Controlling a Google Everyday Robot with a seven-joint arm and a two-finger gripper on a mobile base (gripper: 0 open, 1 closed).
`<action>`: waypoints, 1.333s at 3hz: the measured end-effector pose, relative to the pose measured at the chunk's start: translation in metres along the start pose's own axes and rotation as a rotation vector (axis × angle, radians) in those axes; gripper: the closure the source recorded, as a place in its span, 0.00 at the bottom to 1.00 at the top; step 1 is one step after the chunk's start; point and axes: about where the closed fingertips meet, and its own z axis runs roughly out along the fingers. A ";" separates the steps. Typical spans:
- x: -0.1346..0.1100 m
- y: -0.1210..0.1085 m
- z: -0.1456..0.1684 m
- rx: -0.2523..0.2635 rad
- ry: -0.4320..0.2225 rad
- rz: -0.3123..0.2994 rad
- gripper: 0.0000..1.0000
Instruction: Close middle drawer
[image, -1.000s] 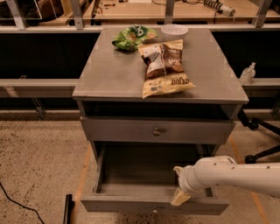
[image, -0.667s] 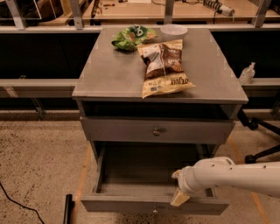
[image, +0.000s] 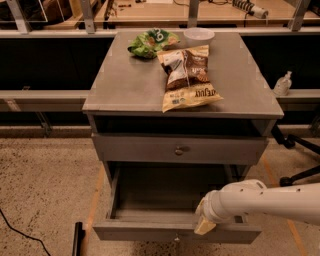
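The middle drawer (image: 140, 231) stands pulled out toward the near side, under the upper drawer front (image: 150, 149). My tool (image: 205, 225) sits on its front edge, right of centre; it is shut. A chip bag (image: 187, 77) lies on the tabletop (image: 125, 85).

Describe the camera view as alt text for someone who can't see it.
A white robot arm reaches in from the right, its gripper at the front edge of the pulled-out middle drawer of a grey cabinet. A chip bag, a green bag and a tub lie on top.
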 end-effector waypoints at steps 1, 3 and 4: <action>0.000 0.000 0.000 0.000 0.000 0.000 1.00; 0.000 0.000 0.000 0.000 0.000 0.000 1.00; 0.001 -0.016 0.001 0.045 0.011 -0.012 0.84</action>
